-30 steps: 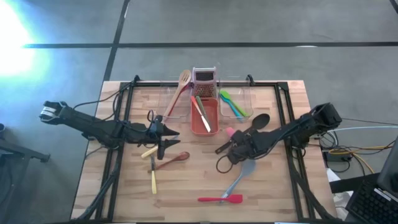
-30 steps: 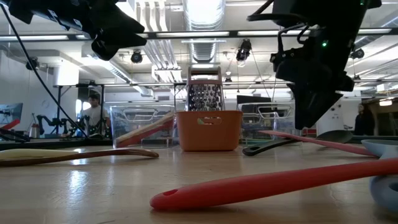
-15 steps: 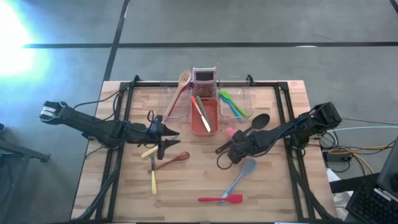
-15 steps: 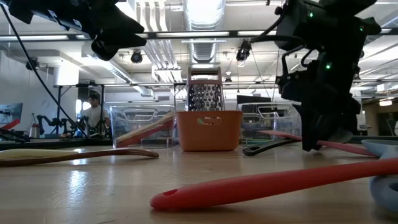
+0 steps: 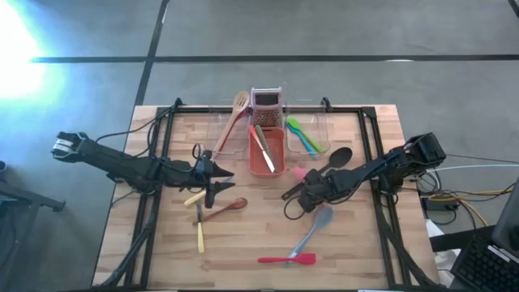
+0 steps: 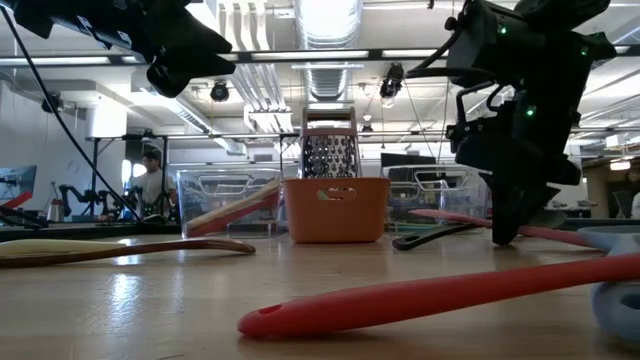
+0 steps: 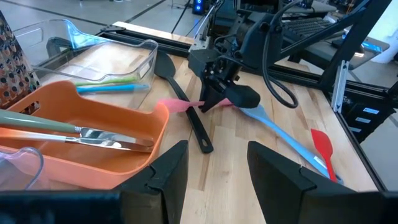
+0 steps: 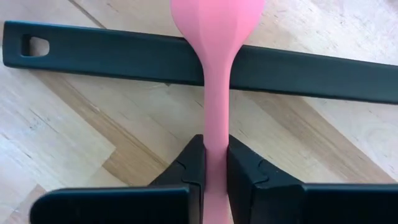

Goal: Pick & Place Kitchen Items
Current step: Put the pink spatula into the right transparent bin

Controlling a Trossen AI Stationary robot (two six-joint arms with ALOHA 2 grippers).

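My right gripper stands low over the table's right half, shut on a pink spoon. The spoon lies across the handle of a black ladle. My left gripper hovers open above the table's left half, holding nothing. On the wood lie a blue spatula, a red spatula, a brown wooden spoon and two yellow-handled knives. My right gripper pinches the pink spoon's handle between its two fingers, a short way behind the head. The fingers come steeply from above and lie across the handle. The spoon's neck rests on the black ladle's handle.
At the far middle stand an orange tub holding utensils, a metal grater and two clear tubs, one with a wooden fork, one with green and blue utensils. Black frame rails run along both table sides.
My right gripper has come down onto the pink spoon, with its open fingers either side of the handle, and has shut on it. The spoon has stayed where it lay across the black ladle.
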